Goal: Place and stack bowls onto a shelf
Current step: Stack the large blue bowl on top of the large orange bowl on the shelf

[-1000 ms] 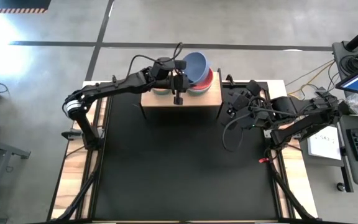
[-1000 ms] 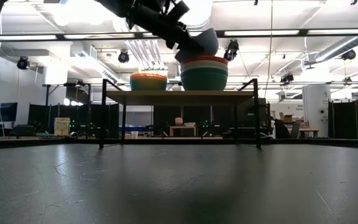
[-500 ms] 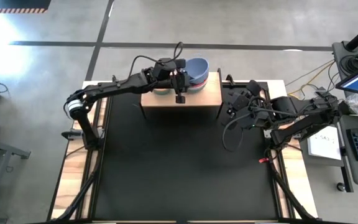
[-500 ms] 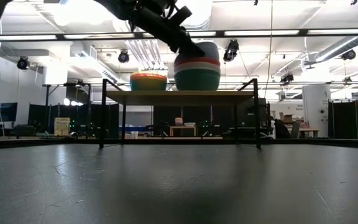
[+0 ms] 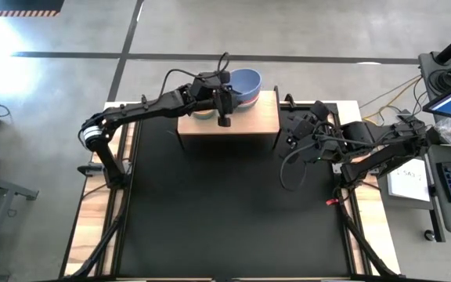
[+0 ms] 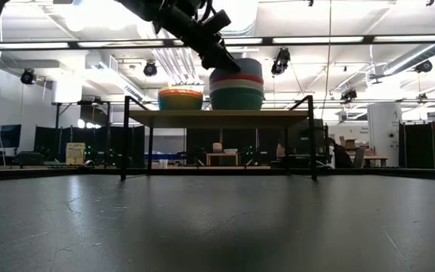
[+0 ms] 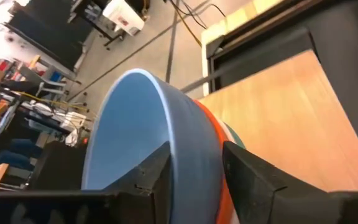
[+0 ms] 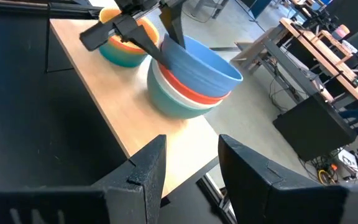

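A periwinkle-blue bowl (image 5: 246, 81) sits level on top of a stack of red (image 8: 194, 89), white and teal (image 6: 236, 99) bowls at the far middle of the light-wood shelf (image 5: 253, 121). My left gripper (image 7: 194, 168) is open astride this bowl's left rim. A second, smaller stack of bowls (image 6: 180, 99) stands on the shelf's left part, largely under my left arm in the high view. My right gripper (image 8: 188, 158) hovers open with nothing in it off the shelf's right end, facing the stacks. My left gripper stands around the periwinkle-blue bowl's rim (image 7: 174, 134), one finger (image 7: 154, 177) inside the bowl and one finger (image 7: 247, 177) outside its wall, slanting down from the table's left. I cannot tell whether either finger touches the wall. The bowl rests in the red bowl.
The shelf's right third (image 5: 266, 117) is bare wood. The black tabletop (image 5: 233, 211) stretches in front of the shelf. Cables hang from my right arm (image 5: 366, 153) near the table's right edge.
My left gripper has opened and let go of the periwinkle-blue bowl while its wrist turned. The bowl, tilted above the stack a second ago, has dropped and settled level into the red bowl. My right arm has kept still.
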Robot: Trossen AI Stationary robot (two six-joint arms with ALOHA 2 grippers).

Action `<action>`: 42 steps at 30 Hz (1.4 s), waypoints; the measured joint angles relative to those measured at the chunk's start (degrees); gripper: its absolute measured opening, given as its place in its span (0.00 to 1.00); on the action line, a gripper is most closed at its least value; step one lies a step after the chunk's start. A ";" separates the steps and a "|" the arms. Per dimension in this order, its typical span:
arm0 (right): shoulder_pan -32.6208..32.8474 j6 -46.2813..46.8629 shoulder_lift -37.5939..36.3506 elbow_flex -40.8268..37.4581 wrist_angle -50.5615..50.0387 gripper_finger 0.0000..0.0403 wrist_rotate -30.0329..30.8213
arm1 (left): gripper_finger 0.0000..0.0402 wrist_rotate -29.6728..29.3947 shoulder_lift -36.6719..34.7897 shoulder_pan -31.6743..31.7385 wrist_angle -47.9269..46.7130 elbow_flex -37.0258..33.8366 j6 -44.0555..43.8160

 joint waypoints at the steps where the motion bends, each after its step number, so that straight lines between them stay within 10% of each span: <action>1: 0.00 0.00 0.00 0.00 -0.15 0.34 0.00 | 0.28 0.04 0.00 -0.04 -0.62 0.00 0.31; 15: 0.00 1.94 0.00 -0.07 -0.41 0.34 -0.02 | 0.01 0.26 0.00 -0.44 -3.12 0.00 0.51; 42: -0.01 2.58 0.00 -0.13 -0.82 0.34 -0.59 | 0.00 0.31 -3.96 -0.92 -11.24 0.00 1.85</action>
